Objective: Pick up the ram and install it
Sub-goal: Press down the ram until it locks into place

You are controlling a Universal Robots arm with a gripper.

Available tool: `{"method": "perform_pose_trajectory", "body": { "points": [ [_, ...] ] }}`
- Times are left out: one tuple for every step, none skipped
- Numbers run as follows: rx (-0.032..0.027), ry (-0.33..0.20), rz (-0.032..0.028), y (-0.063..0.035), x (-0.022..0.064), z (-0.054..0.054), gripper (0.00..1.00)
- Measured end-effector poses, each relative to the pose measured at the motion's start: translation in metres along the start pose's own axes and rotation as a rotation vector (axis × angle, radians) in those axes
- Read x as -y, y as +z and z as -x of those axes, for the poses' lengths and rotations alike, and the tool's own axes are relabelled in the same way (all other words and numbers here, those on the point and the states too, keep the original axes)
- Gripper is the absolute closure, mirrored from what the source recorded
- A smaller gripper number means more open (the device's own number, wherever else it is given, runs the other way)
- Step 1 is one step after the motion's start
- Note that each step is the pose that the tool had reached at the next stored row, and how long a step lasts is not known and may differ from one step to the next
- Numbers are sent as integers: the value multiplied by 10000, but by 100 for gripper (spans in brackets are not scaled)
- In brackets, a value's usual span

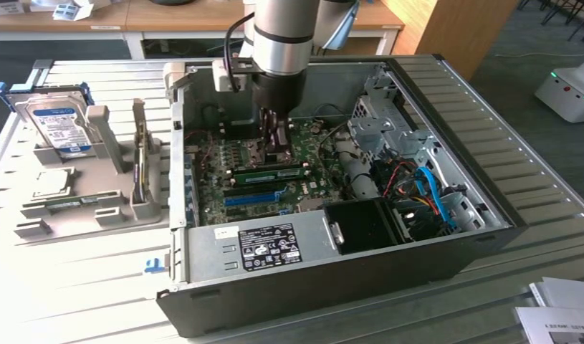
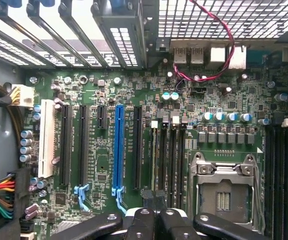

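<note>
Matt grey metal computer case [image 1: 302, 251], glossy green motherboard [image 2: 149, 110], shiny blue plastic slot [image 2: 118, 150], ribbed metal table [image 1: 72, 287].

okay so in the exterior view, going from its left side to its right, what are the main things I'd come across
hard drive → grey holder tray → open computer case with the gripper over its motherboard → blue cables → white device with a green light

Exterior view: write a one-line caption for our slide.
Robot arm reaching into an open computer case, its end effector above the green motherboard.
</note>
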State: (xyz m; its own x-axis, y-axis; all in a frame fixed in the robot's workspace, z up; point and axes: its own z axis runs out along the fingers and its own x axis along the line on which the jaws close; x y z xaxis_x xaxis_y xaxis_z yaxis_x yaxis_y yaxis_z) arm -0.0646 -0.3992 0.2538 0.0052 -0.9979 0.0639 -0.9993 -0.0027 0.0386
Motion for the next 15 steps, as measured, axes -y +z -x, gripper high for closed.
{"method": "perform_pose_trajectory", "body": {
  "points": [
    [1, 0, 0, -10, 0, -1, 90],
    [1, 0, 0, -21, -1, -1, 90],
    [2, 0, -1, -33, -1, -2, 90],
    [2, 0, -1, -49, -2, -3, 90],
    [1, 0, -1, -65, -2, -4, 90],
    [1, 0, -1, -82, -3, -5, 90],
    [1, 0, 0, -101, -4, -6, 90],
    [0, 0, 0, -119, -5, -8, 90],
    [0, 0, 0, -137, -5, -9, 90],
    [1, 0, 0, -159, -6, -10, 90],
    [1, 0, -1, -177, -7, -11, 90],
    [1, 1, -1, -197, -8, -12, 90],
    [1, 0, 0, -215, -8, -14, 90],
    [1, 0, -1, -231, -9, -15, 90],
    [2, 0, 0, -247, -9, -16, 90]
  ]
}}
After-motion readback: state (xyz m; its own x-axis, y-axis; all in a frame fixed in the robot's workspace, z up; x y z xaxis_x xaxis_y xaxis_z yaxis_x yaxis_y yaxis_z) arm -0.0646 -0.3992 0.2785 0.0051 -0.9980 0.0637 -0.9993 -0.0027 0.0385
